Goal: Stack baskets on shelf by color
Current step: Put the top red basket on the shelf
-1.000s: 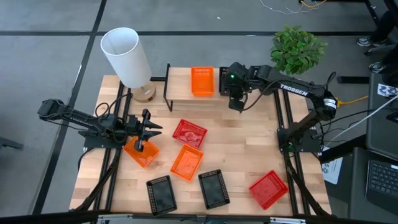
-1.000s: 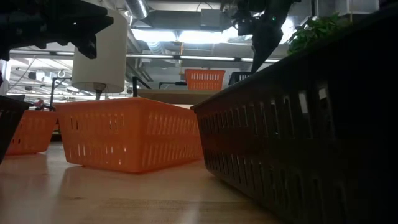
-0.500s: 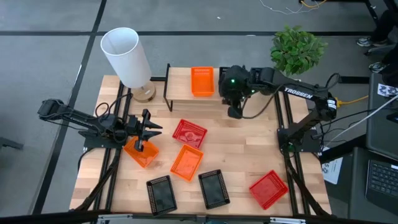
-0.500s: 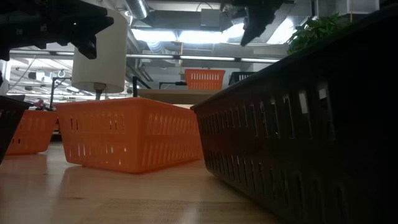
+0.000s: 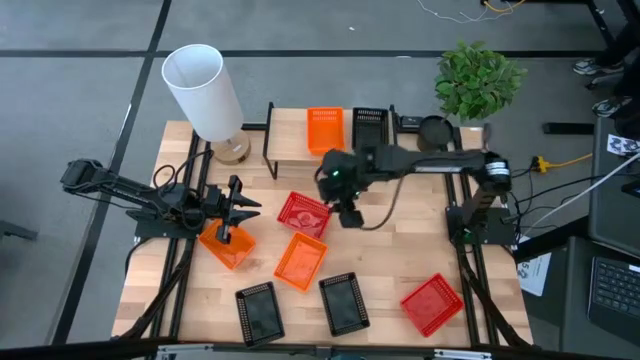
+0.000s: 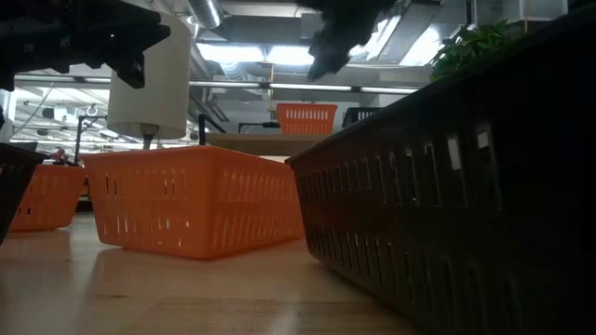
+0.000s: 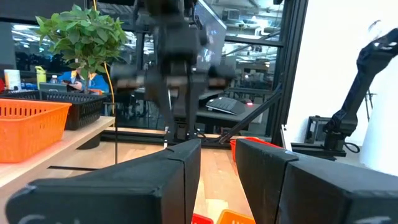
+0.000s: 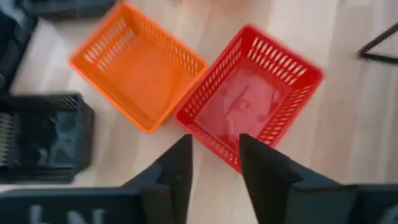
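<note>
In the high view the shelf (image 5: pixel 290 150) at the table's far edge bears one orange basket (image 5: pixel 325 130) and one black basket (image 5: pixel 370 128) side by side. My right gripper (image 5: pixel 350 216) is open and hovers over the table's middle, just right of a red basket (image 5: pixel 303 213). In its wrist view the red basket (image 8: pixel 252 117) lies below the gripper (image 8: pixel 214 146), next to an orange basket (image 8: pixel 137 71). My left gripper (image 5: pixel 228 212) is open, up in the air over another orange basket (image 5: pixel 227 246) near the left edge. Both touch nothing.
An orange basket (image 5: pixel 300 260), two black baskets (image 5: pixel 260 312) (image 5: pixel 343 302) and a red basket (image 5: pixel 432 303) lie on the near half of the table. A white lamp (image 5: pixel 205 95) stands at the far left corner, a potted plant (image 5: pixel 478 80) at the far right.
My right gripper has swung from over the shelf's right end toward the table's middle and near side, and now stands over the red basket. The black basket it had covered shows on the shelf beside the orange one. My left arm has kept still.
</note>
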Available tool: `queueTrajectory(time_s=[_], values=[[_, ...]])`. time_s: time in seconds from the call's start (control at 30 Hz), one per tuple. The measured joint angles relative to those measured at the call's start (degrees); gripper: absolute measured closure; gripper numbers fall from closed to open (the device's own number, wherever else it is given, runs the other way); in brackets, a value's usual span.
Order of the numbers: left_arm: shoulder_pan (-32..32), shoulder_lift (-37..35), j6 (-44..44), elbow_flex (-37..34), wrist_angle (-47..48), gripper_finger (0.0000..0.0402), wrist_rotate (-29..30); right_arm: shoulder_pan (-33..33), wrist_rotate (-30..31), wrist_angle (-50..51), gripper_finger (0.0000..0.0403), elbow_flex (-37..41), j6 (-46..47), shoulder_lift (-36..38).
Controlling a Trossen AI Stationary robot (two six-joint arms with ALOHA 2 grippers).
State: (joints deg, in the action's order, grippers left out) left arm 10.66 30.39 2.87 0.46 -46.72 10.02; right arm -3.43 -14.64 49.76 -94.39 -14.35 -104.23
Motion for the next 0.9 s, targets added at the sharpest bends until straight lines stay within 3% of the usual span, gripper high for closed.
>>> queueTrajectory(time_s=[0.17, 0.37, 0.57, 0.73, 0.83, 0.9], values=[[0.0, 0.0, 0.0, 0.0, 0.3, 0.0308, 0.0, 1.5, 0.2, 0.1, 0.0237, 0.1, -8.1, -6.8], [0.0, 0.0, 0.0, 0.0, 1.9, 0.0308, 0.0, 3.3, 2.9, -0.2, 0.0233, 0.1, -17.1, -11.1], [0.0, 0.0, -0.1, 0.0, 1.9, 0.0308, 0.0, 4.5, 9.8, -0.9, 0.0233, 0.0, -17.9, -13.8], [0.0, 0.0, -0.1, 0.0, 1.9, 0.0308, 0.0, 4.4, 11.2, -1.4, 0.0233, 0.0, -17.4, -17.7], [0.0, 0.0, -0.1, 0.0, 1.9, 0.0308, 0.0, 4.9, 15.6, -2.2, 0.0252, 0.1, -14.3, -19.2], [0.0, 0.0, -0.1, 0.0, 1.8, 0.0308, 0.0, 5.6, 18.5, -2.3, 0.0288, 0.1, -14.3, -19.1]])
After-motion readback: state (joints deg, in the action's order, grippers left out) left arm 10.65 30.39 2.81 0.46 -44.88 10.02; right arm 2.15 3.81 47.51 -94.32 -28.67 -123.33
